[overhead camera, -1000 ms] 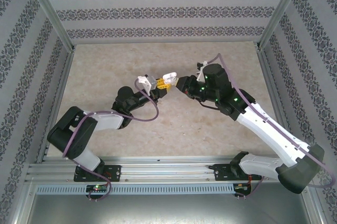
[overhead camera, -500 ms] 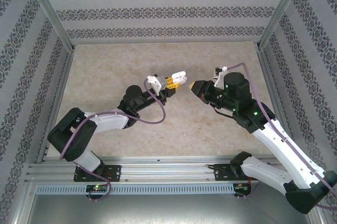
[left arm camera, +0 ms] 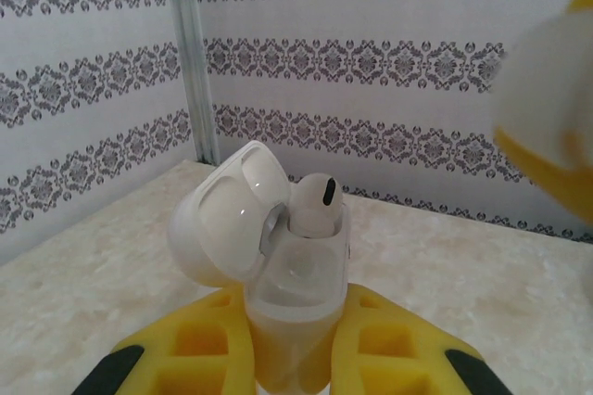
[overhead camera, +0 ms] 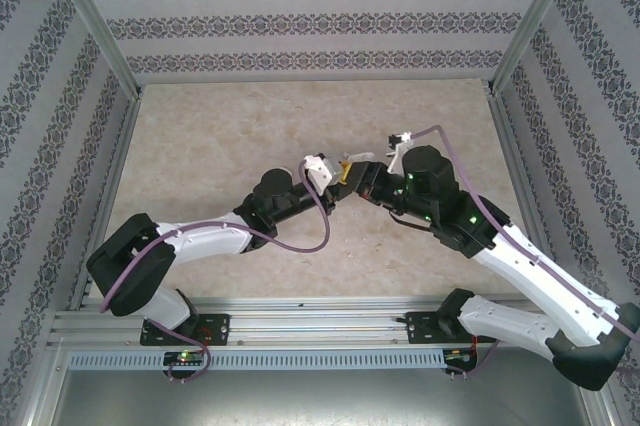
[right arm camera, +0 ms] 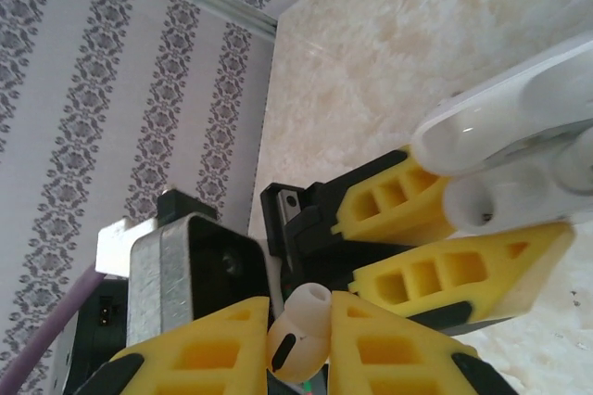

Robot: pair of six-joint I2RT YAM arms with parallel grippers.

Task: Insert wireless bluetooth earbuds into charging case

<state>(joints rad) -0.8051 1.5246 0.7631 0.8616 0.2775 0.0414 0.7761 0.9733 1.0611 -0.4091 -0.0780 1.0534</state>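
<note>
A: Your left hand [left arm camera: 295,325] is clamped on the charging case [left arm camera: 295,288]. Its 2 yellow fingers [left arm camera: 199,344] press the lower sides of the case and hold it upright, with the counter [left arm camera: 83,274] behind it.

B: The lid [left arm camera: 222,219] is swung open to the left in your left wrist view. 1 seated earbud [left arm camera: 313,202] stands in the opening just beside the lid, its white head poking above the rim.

A: Your right hand [right arm camera: 298,307] is pinched together on the held earbud [right arm camera: 298,330]. You can see the small white piece wedged between the 2 yellow fingertips, its rounded end pointing up.

B: In that right wrist view the case sits up and to the right of the held earbud, near it but apart, and the left hand's yellow fingers lie between them.

A: From the top camera your 2 arms reach in from either side and meet tip to tip over the middle of the counter. The white of the case just shows where they meet.

B: From up there you cannot tell whether the held earbud touches the case.
</note>
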